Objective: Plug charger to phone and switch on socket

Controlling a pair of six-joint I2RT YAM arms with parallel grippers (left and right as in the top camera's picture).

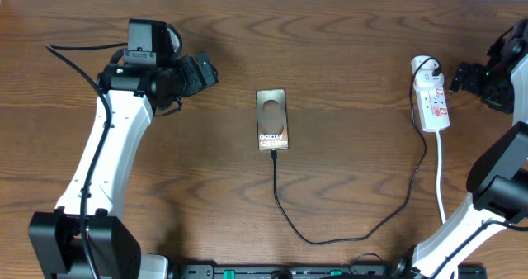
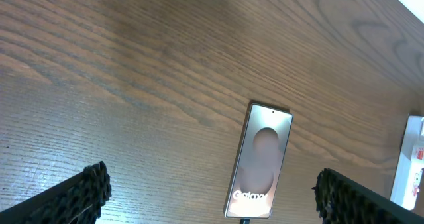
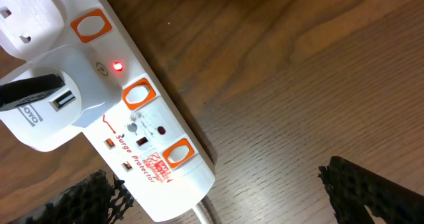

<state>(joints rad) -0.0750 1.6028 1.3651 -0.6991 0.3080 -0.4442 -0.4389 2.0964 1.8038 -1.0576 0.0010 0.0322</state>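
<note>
The bare brown wood-grain table (image 1: 346,40) carries everything.

The left gripper (image 1: 206,71) hovers above it with its fingers (image 2: 89,187) spread wide and nothing between them. Ahead of it, framed in the gap between those fingers, the phone (image 1: 272,119) lies flat and face up. The charger (image 1: 275,180) meets the phone's lettered end, the end nearer this hand. From there it loops away across the wood toward the other arm. Whether the tip is fully seated or only resting at the port is too small to tell.

The right gripper (image 1: 455,78) is just as wide apart and just as empty. The socket (image 1: 435,106) lies just ahead of it and below it. On the socket are three orange switches (image 3: 137,93), a glowing red lamp (image 3: 118,66) and a white adapter (image 3: 46,111). A white cord (image 1: 440,172) runs off the end of the strip closest to the hand.

The lit lamp suggests power is probably already on, so the job looks close to done. The main risk is therefore undoing it. Pressing a switch again could cut the supply, and the switches sit close enough together that a broad finger might tip the wrong one. The strip is not fixed down, so an off-centre push could make it skid or loosen the adapter. On the left, nudging the tip home could slide the phone across the smooth wood, and a finger could snag the slack loop and pull the tip out.
</note>
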